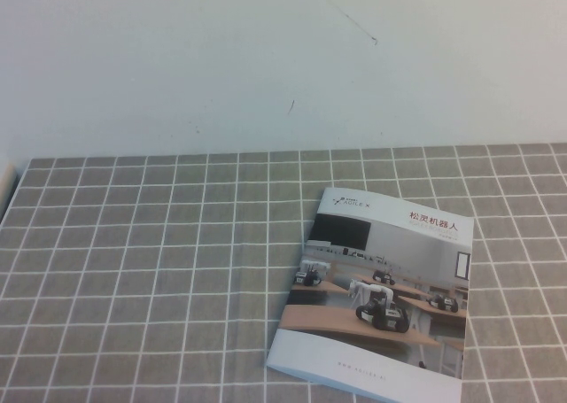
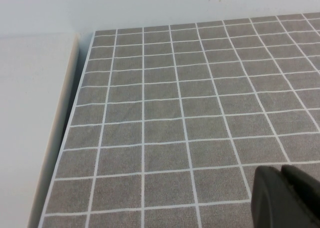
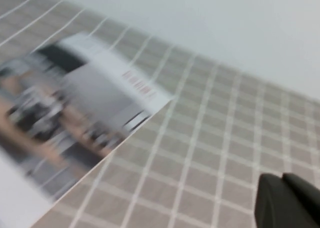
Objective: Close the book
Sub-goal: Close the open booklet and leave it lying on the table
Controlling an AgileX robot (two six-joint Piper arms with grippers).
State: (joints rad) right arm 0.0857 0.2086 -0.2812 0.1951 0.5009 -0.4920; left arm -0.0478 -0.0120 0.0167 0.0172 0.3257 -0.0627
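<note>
The book (image 1: 381, 292) lies shut and flat on the grey checked cloth (image 1: 133, 270), at the front right, with its printed cover up. No arm shows in the high view. In the right wrist view the book (image 3: 75, 102) is blurred, and my right gripper (image 3: 282, 180) hangs over bare cloth well to one side of it, its dark fingers pressed together and empty. My left gripper (image 2: 281, 172) hovers above cloth near the table's left side, fingers also together with nothing in them. The book is outside the left wrist view.
A white wall (image 1: 266, 58) rises behind the table. In the left wrist view the cloth ends at a white ledge (image 2: 30, 112) along the table's side. The cloth's left half (image 1: 106, 244) carries nothing.
</note>
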